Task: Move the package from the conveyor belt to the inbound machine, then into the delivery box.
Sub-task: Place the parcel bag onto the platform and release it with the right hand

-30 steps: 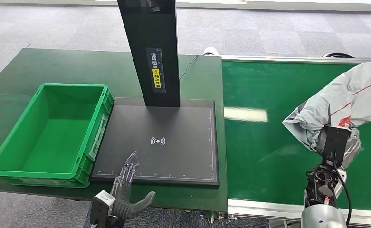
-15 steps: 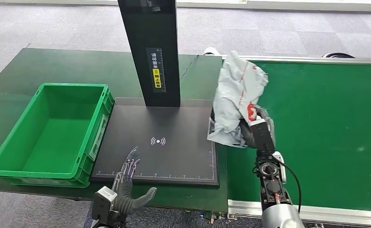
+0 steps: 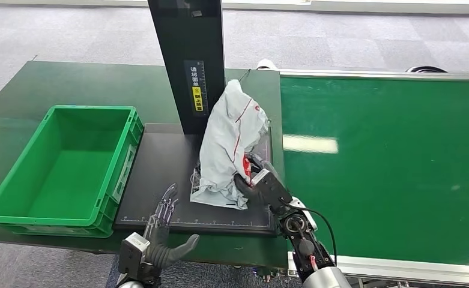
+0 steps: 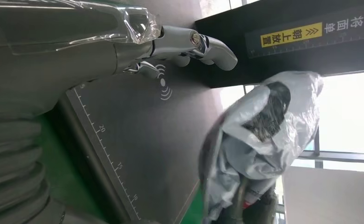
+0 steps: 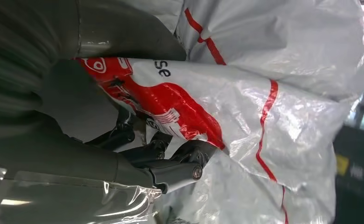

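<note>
A dark green table (image 3: pixel 69 84) stands on grey carpet, with one green conveyor belt (image 3: pixel 388 156) beside it. On the table sit one green delivery box (image 3: pixel 15 180) and one black inbound machine (image 3: pixel 160 198) with an upright column (image 3: pixel 187 60). One grey package (image 3: pixel 229 144) stands over the machine's plate, grasped by the right hand (image 3: pixel 253 180); its fingers are mostly hidden. The left hand (image 3: pixel 163 219) hovers at the plate's near edge, fingers spread, holding nothing.

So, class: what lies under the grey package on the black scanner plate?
Beneath the package lies the black scanner plate, its ruled edge visible; the plate's signal symbol is covered in the head view. The right hand grips the package.
</note>
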`<state>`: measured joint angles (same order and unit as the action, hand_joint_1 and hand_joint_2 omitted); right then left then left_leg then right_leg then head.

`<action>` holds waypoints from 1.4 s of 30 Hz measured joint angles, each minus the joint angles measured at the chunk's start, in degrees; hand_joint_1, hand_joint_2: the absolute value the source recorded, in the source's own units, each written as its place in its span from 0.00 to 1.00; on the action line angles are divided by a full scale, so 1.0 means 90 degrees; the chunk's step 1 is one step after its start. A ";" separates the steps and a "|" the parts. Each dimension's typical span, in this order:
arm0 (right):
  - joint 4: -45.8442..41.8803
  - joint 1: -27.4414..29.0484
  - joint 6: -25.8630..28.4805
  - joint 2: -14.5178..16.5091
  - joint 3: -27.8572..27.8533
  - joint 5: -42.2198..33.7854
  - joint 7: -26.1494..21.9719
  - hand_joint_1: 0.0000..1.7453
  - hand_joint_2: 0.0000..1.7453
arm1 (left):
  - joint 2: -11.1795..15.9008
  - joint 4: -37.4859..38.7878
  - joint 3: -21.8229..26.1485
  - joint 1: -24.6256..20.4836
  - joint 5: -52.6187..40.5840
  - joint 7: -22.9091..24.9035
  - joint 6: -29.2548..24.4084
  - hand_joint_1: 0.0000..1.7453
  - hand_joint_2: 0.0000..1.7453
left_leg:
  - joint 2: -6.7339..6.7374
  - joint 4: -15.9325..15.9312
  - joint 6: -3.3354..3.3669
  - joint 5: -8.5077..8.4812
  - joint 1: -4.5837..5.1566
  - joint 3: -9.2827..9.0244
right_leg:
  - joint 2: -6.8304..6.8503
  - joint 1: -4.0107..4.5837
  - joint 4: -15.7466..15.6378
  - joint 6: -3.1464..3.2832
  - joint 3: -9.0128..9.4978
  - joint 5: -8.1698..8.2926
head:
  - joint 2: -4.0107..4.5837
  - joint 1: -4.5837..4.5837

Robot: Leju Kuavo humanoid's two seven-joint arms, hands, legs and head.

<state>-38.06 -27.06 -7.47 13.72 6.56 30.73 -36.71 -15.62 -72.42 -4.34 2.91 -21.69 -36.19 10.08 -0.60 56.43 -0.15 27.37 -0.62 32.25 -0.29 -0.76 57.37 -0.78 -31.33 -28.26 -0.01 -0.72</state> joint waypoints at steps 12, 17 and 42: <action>0.1024 -0.0348 0.0040 0.0073 0.0768 -0.0021 0.0742 0.00 1.00 | 0.0067 0.0035 0.0001 0.0042 0.0019 -0.0007 -0.0029 0.00 1.00 | -0.0001 0.0000 0.0000 0.0000 0.0000 0.0003 | 0.0001 0.0000 0.0000 0.0000 -0.0002 0.0000 | 0.0001 0.0000; 0.1152 -0.0340 0.0422 0.0116 0.0934 -0.0003 0.0900 0.00 1.00 | 0.0069 0.0013 0.0013 0.0077 0.0038 0.0007 -0.0115 0.00 1.00 | -0.0001 0.0000 0.0000 0.0000 0.0000 0.0002 | 0.0001 0.0000 0.0000 0.0000 -0.0003 0.0000 | -0.0001 -0.0001; -0.2789 0.1201 -0.0570 -0.0242 0.1744 -0.2769 -0.0371 0.00 1.00 | 0.0069 -0.0231 0.0390 0.0163 0.0404 -0.0100 -0.0469 0.00 1.00 | -0.0001 0.0000 -0.0001 0.0000 0.0000 0.0010 | 0.0000 0.0000 0.0000 0.0001 -0.0014 -0.0001 | -0.0001 0.0001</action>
<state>-63.17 -16.25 -12.60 11.54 22.25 5.80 -40.05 -14.99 -74.49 -0.83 4.37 -18.05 -37.10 5.86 -0.60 56.43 -0.16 27.37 -0.62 32.34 -0.30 -0.76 57.37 -0.77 -31.45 -28.27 -0.01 -0.71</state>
